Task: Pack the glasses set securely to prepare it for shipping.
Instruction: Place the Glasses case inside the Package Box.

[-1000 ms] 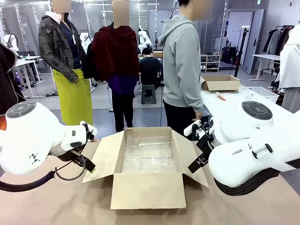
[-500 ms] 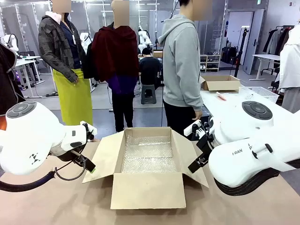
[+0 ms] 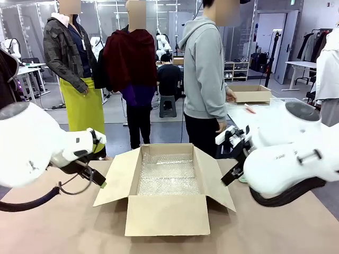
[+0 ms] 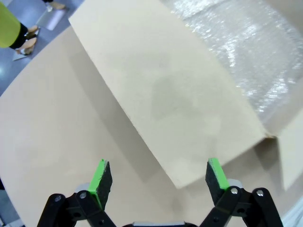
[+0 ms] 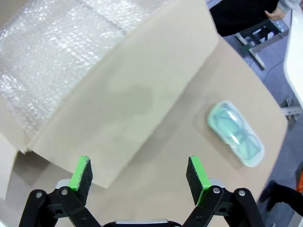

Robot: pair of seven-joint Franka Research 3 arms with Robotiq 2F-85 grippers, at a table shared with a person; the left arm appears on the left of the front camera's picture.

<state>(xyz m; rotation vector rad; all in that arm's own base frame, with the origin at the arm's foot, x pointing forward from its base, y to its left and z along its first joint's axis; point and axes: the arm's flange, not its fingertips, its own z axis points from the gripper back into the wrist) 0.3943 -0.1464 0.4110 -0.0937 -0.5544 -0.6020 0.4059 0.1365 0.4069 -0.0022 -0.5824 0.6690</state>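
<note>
A clear plastic case of teal-green eyeglasses (image 5: 235,134) is lying near the table's (image 5: 189,142) far edge, right of the open bubble-wrap-lined cardboard box (image 3: 169,217). The right claw (image 5: 139,172), fingers apart, is hovering nearest, with the case's long axis running roughly left to right. The left claw (image 4: 158,172) is gaping too.

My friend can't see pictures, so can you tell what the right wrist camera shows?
The right claw hangs open over a flap of the cardboard box. Bubble wrap lines the box, and a clear case of teal-green glasses lies on the brown table beside it.
</note>
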